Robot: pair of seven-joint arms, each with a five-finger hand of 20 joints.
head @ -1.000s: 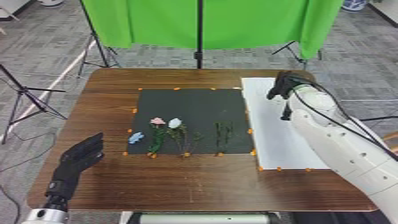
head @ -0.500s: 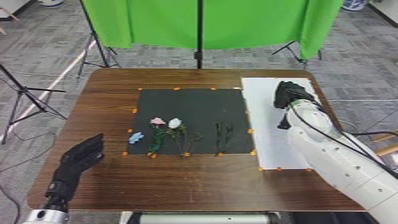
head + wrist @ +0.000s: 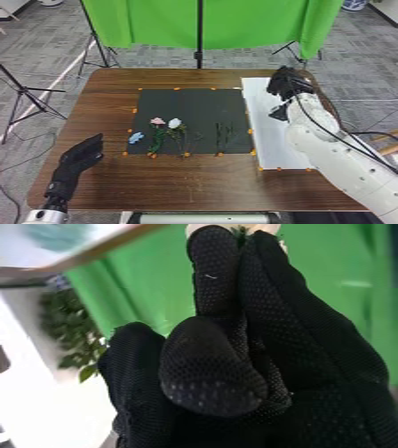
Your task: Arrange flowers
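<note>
In the head view my right hand [image 3: 288, 83] is over the far part of the white sheet [image 3: 273, 135]. In the right wrist view that hand [image 3: 266, 299] has a cream-white flower [image 3: 204, 228] with a bit of green pinched at its fingertips. On the black mat [image 3: 187, 107] lie a pink flower [image 3: 158, 121], a white flower [image 3: 174, 123], a small blue flower [image 3: 136, 137] and green stems [image 3: 220, 137]. My left hand [image 3: 82, 154], fingers extended, is left of the mat over the wood.
Orange tape marks edge the mat and sheet. Beyond the brown table [image 3: 115, 90] hang a green backdrop [image 3: 258, 25] and its stand. A blurred pale teal thing [image 3: 58, 234] is on a white surface in the right wrist view. Leafy green foliage [image 3: 75, 329] shows there too.
My right hand rose a little over the far part of the white sheet. The left hand and the flowers on the mat kept still.
</note>
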